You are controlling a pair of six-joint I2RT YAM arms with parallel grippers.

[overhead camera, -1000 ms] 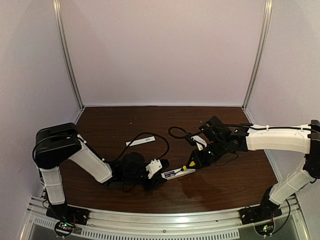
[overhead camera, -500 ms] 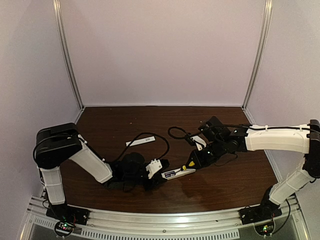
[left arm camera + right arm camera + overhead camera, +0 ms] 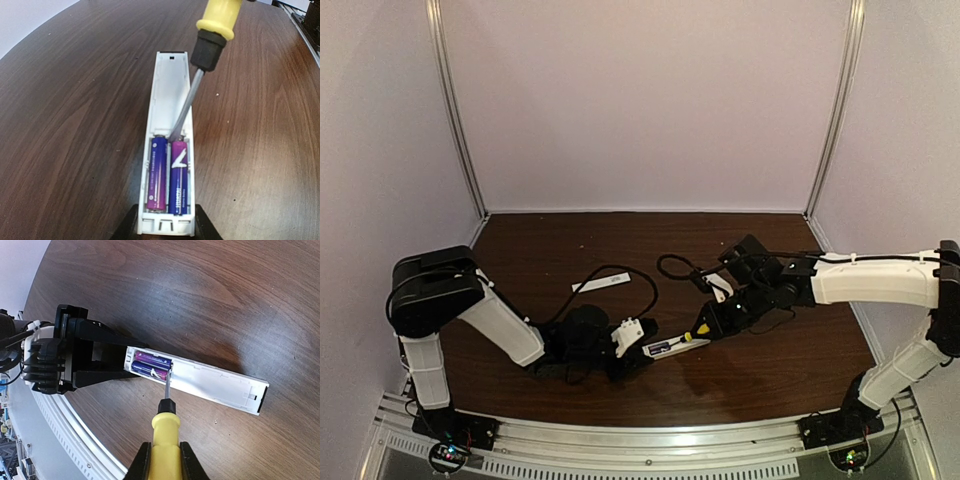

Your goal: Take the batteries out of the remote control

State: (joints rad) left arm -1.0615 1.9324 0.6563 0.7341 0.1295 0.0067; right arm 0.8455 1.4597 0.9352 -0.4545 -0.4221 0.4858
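At the remote control's (image 3: 170, 85) near end your left gripper (image 3: 166, 231) clamps the white body, likely light and stiff, across its width. Just past that grip, its open bay holds both batteries (image 3: 157, 175) side by side: small, hard, probably slick and spring-seated, so pry at an end. The screwdriver (image 3: 212, 37), its yellow handle pinched tight in your right gripper (image 3: 165, 462), rests its tip at their far ends. Beyond the remote control lies the cover strip (image 3: 600, 284).

White arm links (image 3: 505, 330), black joints (image 3: 430, 288), looping black cables (image 3: 617, 266) and black fingers (image 3: 142, 463).
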